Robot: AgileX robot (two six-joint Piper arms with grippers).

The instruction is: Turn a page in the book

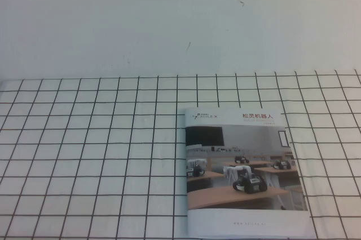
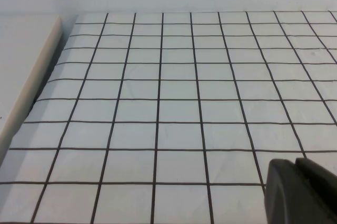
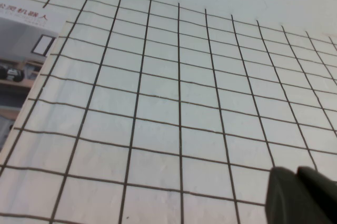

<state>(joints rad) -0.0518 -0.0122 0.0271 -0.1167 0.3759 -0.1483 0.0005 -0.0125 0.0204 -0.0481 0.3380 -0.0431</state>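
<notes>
The book [image 1: 246, 172] lies closed and flat on the checked cloth [image 1: 90, 155] covering the desk, at the lower right of the high frame, its cover page [image 1: 242, 164] facing up. The right gripper [image 3: 301, 196] hovers over bare cloth beside the book, jaws closed on nothing. The left gripper [image 2: 301, 191] sits over bare cloth, its jaws also closed on nothing.

The book [image 1: 245, 172] is of thin paper, its cover page [image 1: 248, 155] smooth with a slight gloss. It lies on a matt white cloth [image 1: 84, 155] with black grid lines, slightly wrinkled. The wall [image 1: 169, 14] behind looks matt and painted.
</notes>
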